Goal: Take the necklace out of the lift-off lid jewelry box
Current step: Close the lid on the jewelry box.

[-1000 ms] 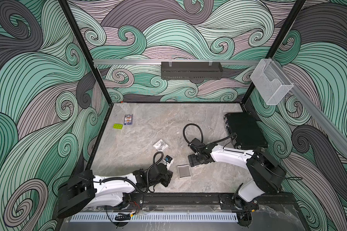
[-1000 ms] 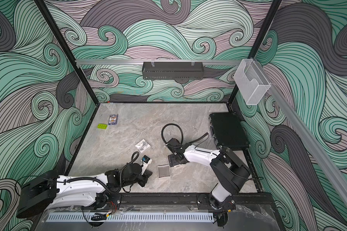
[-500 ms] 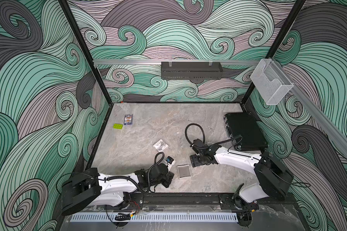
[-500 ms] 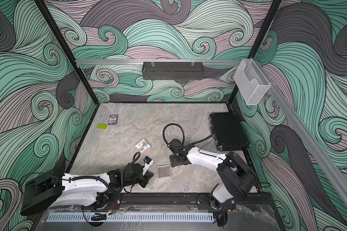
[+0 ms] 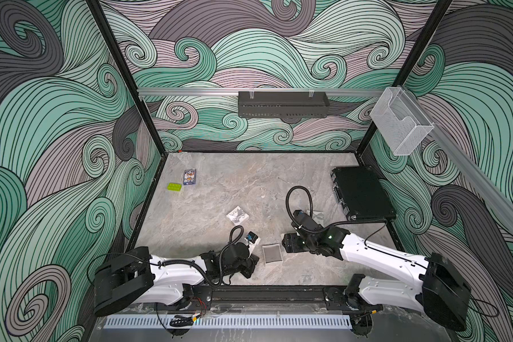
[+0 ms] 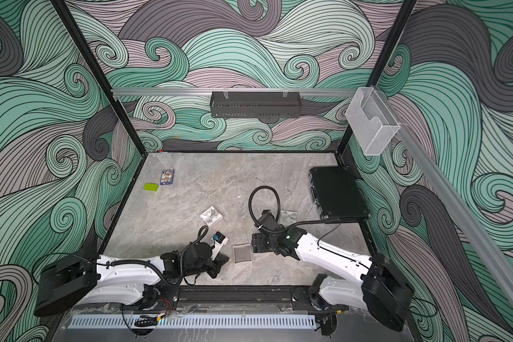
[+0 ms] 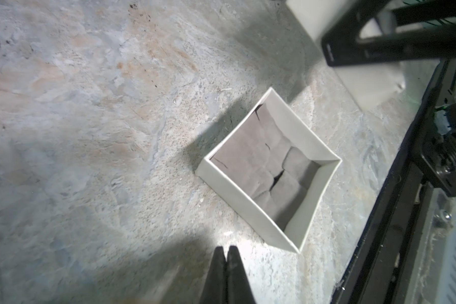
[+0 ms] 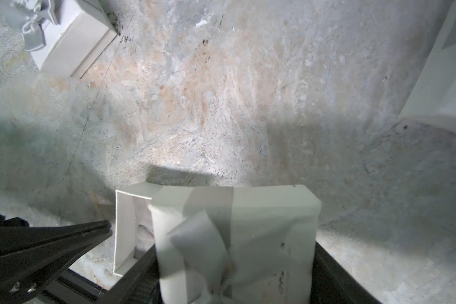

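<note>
The left gripper [image 7: 226, 249] is clenched on nothing, its tips low over the table [image 7: 90, 131] and just short of the open box [image 7: 242, 208]. Ahead of those jaws the grey pad [image 7: 258, 147] looks bare. I cannot find the necklace; it may lie under the pad. Reaching in with the jaws pressed together would likely shove the light box away. The right gripper [image 5: 288, 246] grasps the lid [image 8: 261, 223] just past the box, and a loose hold could drop it back on. Since a second ago that arm's elbow has swung outward and the lid has edged nearer the box.
</note>
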Action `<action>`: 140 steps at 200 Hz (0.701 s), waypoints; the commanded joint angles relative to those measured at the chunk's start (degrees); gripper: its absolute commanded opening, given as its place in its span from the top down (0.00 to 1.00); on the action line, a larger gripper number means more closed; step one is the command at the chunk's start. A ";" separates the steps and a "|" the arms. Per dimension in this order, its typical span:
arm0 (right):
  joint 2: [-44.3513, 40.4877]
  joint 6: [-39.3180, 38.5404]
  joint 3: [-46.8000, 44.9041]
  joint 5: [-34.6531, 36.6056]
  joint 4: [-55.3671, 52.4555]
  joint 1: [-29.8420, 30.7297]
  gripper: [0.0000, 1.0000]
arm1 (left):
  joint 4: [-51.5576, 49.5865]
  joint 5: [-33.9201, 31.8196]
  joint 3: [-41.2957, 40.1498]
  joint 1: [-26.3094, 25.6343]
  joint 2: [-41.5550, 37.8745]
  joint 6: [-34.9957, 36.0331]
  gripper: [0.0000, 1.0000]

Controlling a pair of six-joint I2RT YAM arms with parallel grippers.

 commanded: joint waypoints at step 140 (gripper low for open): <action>0.04 13.12 -5.12 3.02 11.93 7.86 0.22 | 4.41 -1.45 -0.02 -1.47 2.76 -2.17 1.00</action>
